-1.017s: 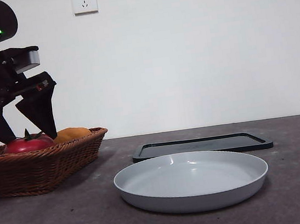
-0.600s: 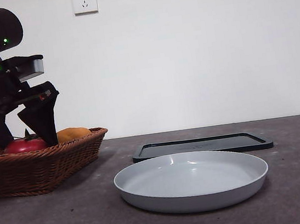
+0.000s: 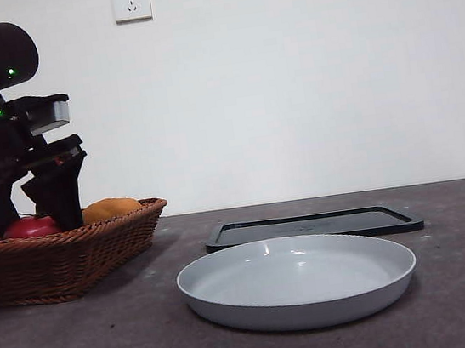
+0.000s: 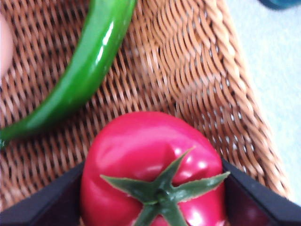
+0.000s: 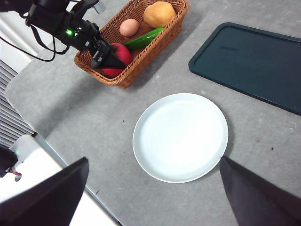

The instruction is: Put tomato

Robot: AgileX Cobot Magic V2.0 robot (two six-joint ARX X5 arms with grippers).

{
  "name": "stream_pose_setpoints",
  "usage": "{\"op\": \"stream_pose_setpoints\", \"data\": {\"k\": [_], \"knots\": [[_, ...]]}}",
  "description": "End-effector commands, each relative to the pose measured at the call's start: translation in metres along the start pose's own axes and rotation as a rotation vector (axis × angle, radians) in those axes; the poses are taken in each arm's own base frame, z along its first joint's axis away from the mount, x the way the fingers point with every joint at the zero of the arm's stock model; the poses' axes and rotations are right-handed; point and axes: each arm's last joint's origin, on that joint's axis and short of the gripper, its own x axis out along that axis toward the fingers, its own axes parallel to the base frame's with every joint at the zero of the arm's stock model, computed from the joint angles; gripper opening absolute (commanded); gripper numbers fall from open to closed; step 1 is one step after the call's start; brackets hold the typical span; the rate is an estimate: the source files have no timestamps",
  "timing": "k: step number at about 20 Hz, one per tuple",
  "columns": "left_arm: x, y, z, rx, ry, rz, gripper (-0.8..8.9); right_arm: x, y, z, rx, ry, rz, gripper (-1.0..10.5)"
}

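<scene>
Before me: wicker basket [image 5: 155,44] holding green pepper [image 4: 80,75], orange-yellow fruit [image 5: 159,13] and pinkish fruit [image 5: 129,27]. Beside it, empty white plate [image 5: 180,136]; beyond, dark tray [image 5: 254,61].

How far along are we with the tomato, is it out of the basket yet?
Not yet. Done: the left hand is down in the wicker basket, a jaw on either side of the tomato. In hand: the grasp; whether the jaws actually grip cannot be seen. Left: lift it out and set it down, probably on the grey plate, which holds nothing. The right hand waits high above the table.
</scene>
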Motion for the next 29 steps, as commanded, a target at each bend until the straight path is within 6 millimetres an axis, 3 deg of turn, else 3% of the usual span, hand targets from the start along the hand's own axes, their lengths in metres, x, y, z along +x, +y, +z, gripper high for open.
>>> {"op": "stream_pose_setpoints", "data": {"k": [1,6,8,10,14,18,24,29], "knots": [[-0.021,-0.002,0.015,0.008,-0.062,0.009,2.98,-0.003,0.002,0.004,-0.007,-0.017,0.006,4.5],[-0.076,-0.020,0.039,0.010,-0.167,-0.049,2.99,-0.003,0.002,0.004,-0.007,-0.017,0.006,4.5],[-0.087,-0.041,0.042,0.064,-0.198,-0.114,2.98,-0.003,0.002,0.004,-0.007,-0.017,0.006,4.5],[-0.086,-0.068,0.042,0.136,-0.190,-0.167,2.98,-0.003,0.002,0.004,-0.007,-0.017,0.006,4.5],[-0.075,-0.126,0.044,0.295,-0.217,-0.264,2.98,-0.003,0.002,0.004,-0.007,-0.017,0.005,4.5],[-0.051,-0.166,0.043,0.403,-0.220,-0.279,2.99,-0.003,0.002,0.004,-0.004,-0.014,0.006,4.5],[0.005,-0.198,0.034,0.470,-0.099,-0.306,2.99,-0.003,0.002,0.003,0.003,-0.001,0.004,4.5],[0.040,-0.208,0.024,0.497,-0.010,-0.278,2.99,-0.003,0.002,0.001,0.012,0.016,0.004,4.5]]}}
